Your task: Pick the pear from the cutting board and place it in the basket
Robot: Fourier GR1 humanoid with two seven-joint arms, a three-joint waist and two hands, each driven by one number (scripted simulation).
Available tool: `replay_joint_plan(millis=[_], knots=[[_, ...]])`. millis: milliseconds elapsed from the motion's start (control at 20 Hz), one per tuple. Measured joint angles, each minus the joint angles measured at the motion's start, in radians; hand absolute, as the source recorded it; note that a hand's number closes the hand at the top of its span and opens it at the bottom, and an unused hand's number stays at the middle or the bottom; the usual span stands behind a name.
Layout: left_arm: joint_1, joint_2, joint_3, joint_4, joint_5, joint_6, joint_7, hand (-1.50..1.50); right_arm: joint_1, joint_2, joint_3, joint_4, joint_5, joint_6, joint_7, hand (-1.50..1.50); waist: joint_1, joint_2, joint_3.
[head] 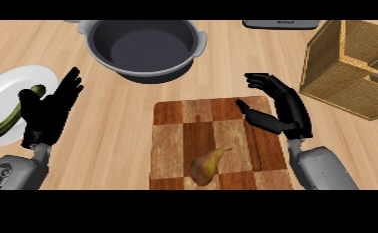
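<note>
My right hand (284,109) hovers spread over the cutting board (181,127), holding nothing. Next I draw in towards the pear (207,166).

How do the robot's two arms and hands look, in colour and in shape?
The left forearm and the right forearm are grey, smooth, rounded shells that narrow to a thinner grey wrist. Each ends in a black hand with slim fingers and a thumb: the left hand and the right hand. No cables or sleeves show.
</note>
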Motion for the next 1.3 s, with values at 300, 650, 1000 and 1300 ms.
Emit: replay_joint_plan(millis=[300,650,1000,1300], knots=[[-0.028,-0.007,0.031,0.027,0.024,-0.038,-0.003,0.0,-0.211,0.181,0.155,0.063,0.237,-0.279,0.238,-1.5,-0.004,-0.003,0.0],[-0.038,-0.011,0.052,0.043,0.028,-0.053,-0.004,0.0,-0.498,0.129,0.156,0.127,0.29,-0.155,0.751,-1.5,-0.019,-0.01,-0.002],[-0.034,-0.008,0.062,0.055,0.029,-0.061,-0.002,0.0,-0.702,-0.073,0.163,0.226,0.276,0.164,1.095,-1.5,-0.027,-0.012,-0.002],[-0.033,-0.006,0.08,0.059,0.036,-0.077,-0.002,0.0,-0.774,-0.165,0.088,0.26,0.076,0.38,1.163,-1.5,-0.031,-0.01,0.0]])
